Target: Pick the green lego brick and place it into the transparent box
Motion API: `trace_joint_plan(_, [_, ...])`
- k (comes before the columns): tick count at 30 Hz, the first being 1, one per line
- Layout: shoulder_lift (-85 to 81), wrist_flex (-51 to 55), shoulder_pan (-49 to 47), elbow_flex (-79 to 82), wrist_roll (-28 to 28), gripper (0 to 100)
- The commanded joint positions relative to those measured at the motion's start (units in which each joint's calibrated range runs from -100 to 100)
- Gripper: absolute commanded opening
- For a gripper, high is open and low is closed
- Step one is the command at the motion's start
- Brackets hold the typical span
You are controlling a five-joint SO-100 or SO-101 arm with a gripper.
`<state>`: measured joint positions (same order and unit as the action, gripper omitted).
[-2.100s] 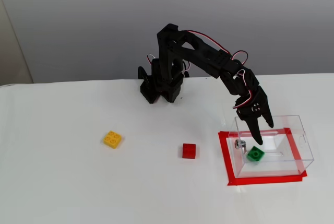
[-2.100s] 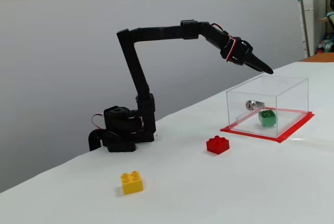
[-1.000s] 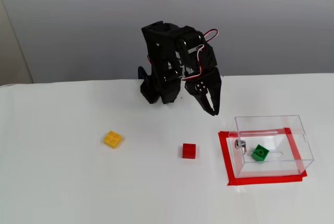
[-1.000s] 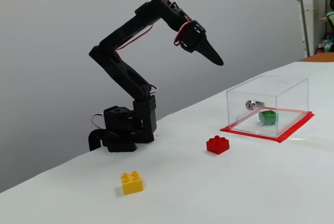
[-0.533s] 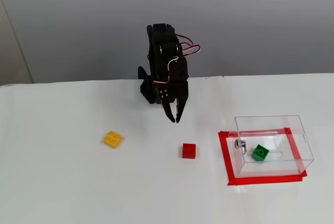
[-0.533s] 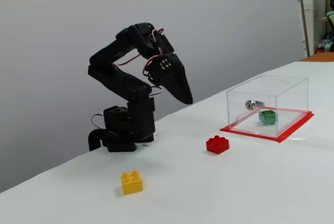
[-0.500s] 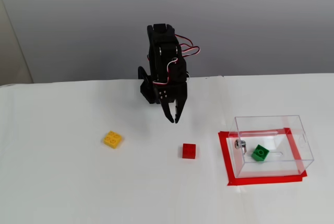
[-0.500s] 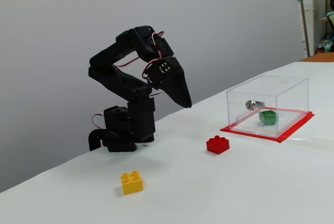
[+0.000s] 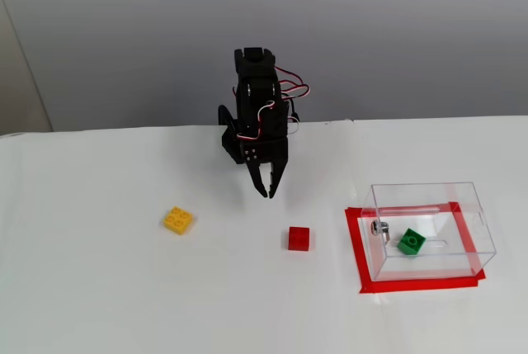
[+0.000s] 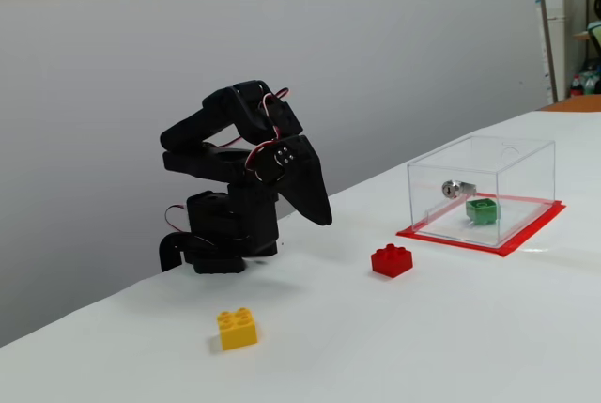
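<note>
The green lego brick [image 9: 412, 242] lies inside the transparent box [image 9: 429, 195], near the small metal knob [image 9: 379, 228]; in both fixed views it shows through the clear walls [image 10: 483, 209]. The box [image 10: 526, 151] stands on a red taped square [image 9: 355, 247]. My black gripper [image 9: 267, 191] hangs folded back near the arm's base, fingertips pointing down, shut and empty, well to the left of the box. In a fixed view it [image 10: 322, 217] sits above the table, left of the red brick.
A red brick [image 9: 299, 238] lies between gripper and box; it also shows in a fixed view [image 10: 392, 259]. A yellow studded brick [image 9: 178, 219] lies to the left, also in a fixed view [image 10: 238, 328]. The white table's back edge runs behind the arm.
</note>
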<state>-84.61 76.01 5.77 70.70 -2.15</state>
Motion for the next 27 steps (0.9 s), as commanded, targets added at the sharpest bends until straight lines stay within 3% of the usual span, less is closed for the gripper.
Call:
trace_joint_plan(1, [-2.4, -0.5, 0.5, 1.5, -0.1, 1])
trace_joint_plan(13, [-15.4, -0.7, 0.5, 12.8, -0.1, 1])
trace_joint_plan(27, [-15.1, -12.1, 3.3, 24.5, 0.1, 1])
